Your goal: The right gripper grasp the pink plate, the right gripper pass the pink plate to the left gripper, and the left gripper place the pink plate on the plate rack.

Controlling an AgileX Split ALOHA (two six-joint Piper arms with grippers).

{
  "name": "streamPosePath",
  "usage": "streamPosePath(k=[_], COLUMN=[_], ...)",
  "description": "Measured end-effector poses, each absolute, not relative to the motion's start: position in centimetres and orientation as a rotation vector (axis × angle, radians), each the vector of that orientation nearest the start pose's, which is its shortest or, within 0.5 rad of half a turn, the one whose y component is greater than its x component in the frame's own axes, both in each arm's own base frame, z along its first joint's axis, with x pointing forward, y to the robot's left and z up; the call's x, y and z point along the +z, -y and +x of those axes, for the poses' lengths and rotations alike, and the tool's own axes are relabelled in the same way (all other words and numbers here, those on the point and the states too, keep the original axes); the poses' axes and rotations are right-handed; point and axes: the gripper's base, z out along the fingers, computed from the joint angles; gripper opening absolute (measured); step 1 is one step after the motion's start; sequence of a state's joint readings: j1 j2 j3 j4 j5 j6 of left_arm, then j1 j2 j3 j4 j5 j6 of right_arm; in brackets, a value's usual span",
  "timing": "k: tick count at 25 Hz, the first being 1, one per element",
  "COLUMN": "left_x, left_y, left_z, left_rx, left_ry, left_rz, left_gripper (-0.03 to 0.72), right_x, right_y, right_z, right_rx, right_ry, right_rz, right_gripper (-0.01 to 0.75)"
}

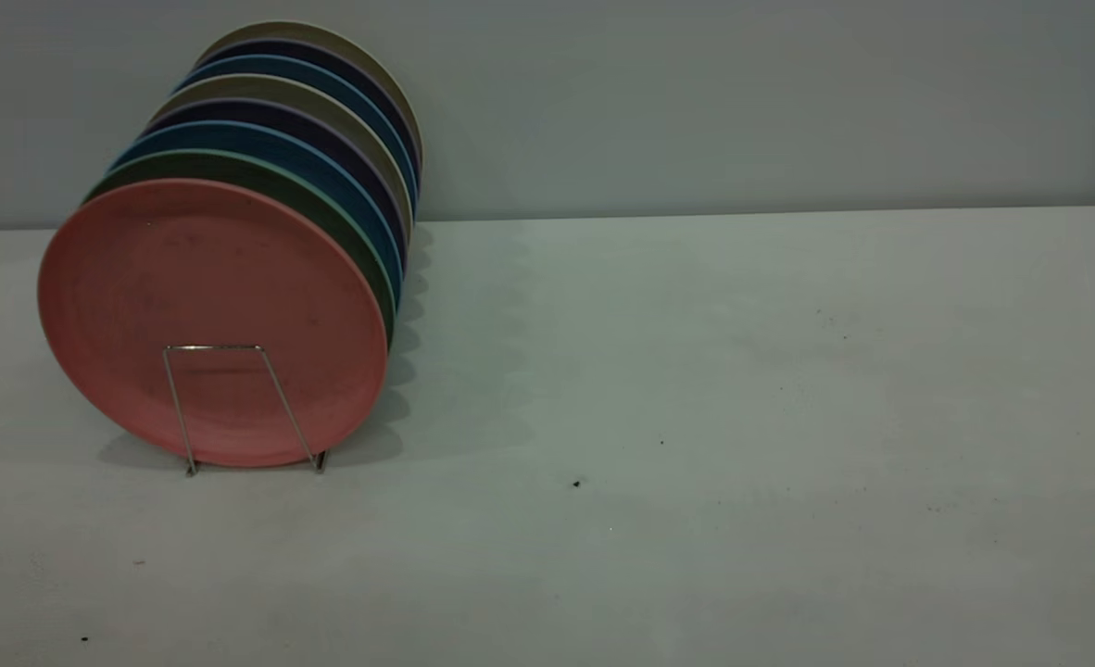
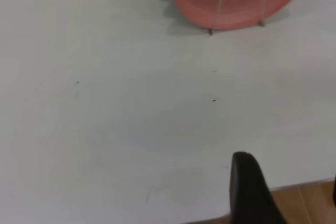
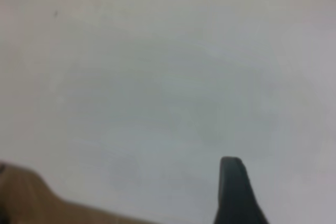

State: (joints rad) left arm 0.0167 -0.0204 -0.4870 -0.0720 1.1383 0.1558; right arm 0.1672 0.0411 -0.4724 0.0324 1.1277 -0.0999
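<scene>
Now the pale table [image 1: 742,417] stretches wide. At its left side a row of plates [image 1: 325,139] stands on edge, the pink plate [image 1: 205,306] frontmost, leaning behind the wire loop of the plate rack [image 1: 219,350]. Each wrist view shows one black finger, the left gripper [image 2: 251,190] near the table edge, the right gripper [image 3: 235,192] over bare tabletop; whether either is wide or narrow cannot be told.

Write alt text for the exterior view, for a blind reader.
A pink plate stands on edge at the front of a wire plate rack, with darker plates lined up behind it, at the left of a pale table. Neither arm is in this view.
</scene>
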Motion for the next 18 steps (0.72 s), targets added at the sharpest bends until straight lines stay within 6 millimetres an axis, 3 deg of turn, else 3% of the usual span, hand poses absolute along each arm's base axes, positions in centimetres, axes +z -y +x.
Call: streamPosePath(k=[4,18], left_x=[26.76,26.76], left_y=[0.57,0.63], left_z=[-1.03,-1.04], left_rx=[-0.008,-0.019], left_ry=[-2.102,-2.102], left_rz=[0.197,0.194], left_gripper=[0.414,0.412], right_x=[26.38,26.38], right_y=[-0.15,-0.16], right_z=[-0.8,-0.8], right_rx=[0.07,0.07], right_ry=[-2.111,-2.111], right_rz=[-0.27,-0.268], right_gripper=[0.47,0.47])
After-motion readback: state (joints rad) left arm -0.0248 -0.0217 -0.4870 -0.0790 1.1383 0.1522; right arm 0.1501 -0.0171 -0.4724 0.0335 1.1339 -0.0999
